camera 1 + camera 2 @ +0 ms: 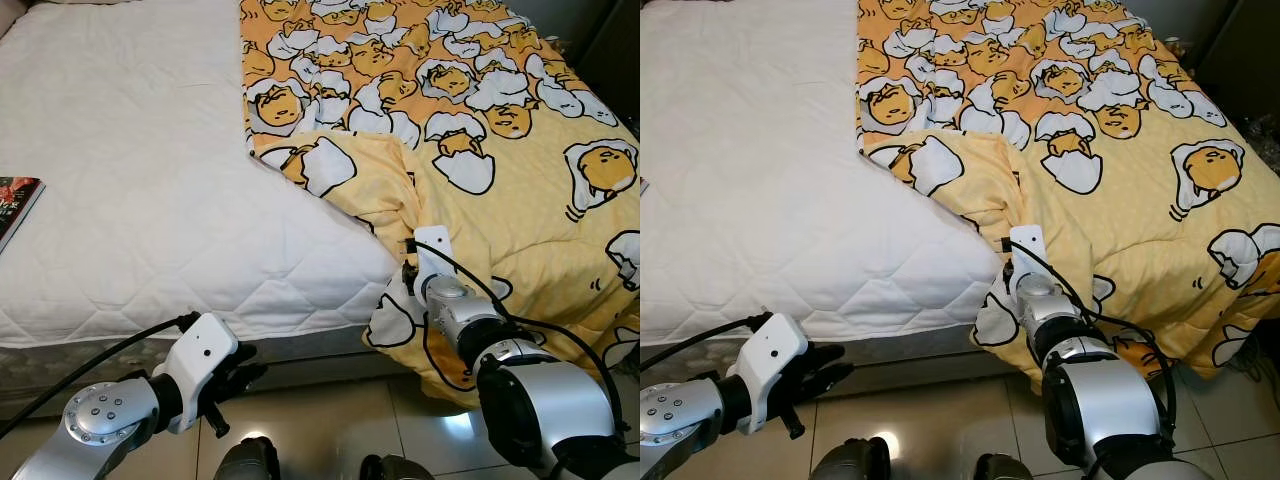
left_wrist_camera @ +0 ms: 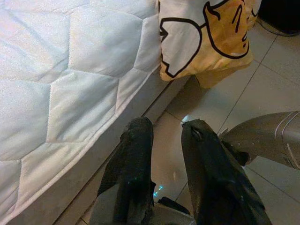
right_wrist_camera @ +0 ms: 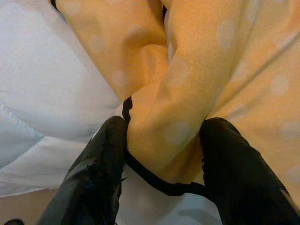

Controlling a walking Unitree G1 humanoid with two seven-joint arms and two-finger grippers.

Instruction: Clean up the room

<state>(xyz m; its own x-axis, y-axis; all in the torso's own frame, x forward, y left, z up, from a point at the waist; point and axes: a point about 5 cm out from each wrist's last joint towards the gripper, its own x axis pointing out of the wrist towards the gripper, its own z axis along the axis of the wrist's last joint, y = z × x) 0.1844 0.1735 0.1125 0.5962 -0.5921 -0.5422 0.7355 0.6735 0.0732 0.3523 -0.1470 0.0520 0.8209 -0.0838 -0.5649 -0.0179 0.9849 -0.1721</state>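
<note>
A yellow blanket (image 1: 500, 200) printed with egg cartoons covers the right half of the bed and hangs over its front edge. The left half shows the bare white quilted mattress (image 1: 150, 180). My right gripper (image 3: 164, 140) is at the blanket's turned-back front edge, open, its fingers on either side of a loose fold of the fabric; in the left eye view its wrist (image 1: 432, 250) hides the fingers. Low at the front left, my left gripper (image 2: 166, 131) hangs beside the bed's edge above the tiled floor, its fingers slightly apart and holding nothing.
A book (image 1: 15, 205) lies on the mattress at the far left edge. Glossy floor tiles (image 1: 330, 420) run along the bed's front. Dark furniture (image 1: 610, 40) stands at the far right beyond the bed.
</note>
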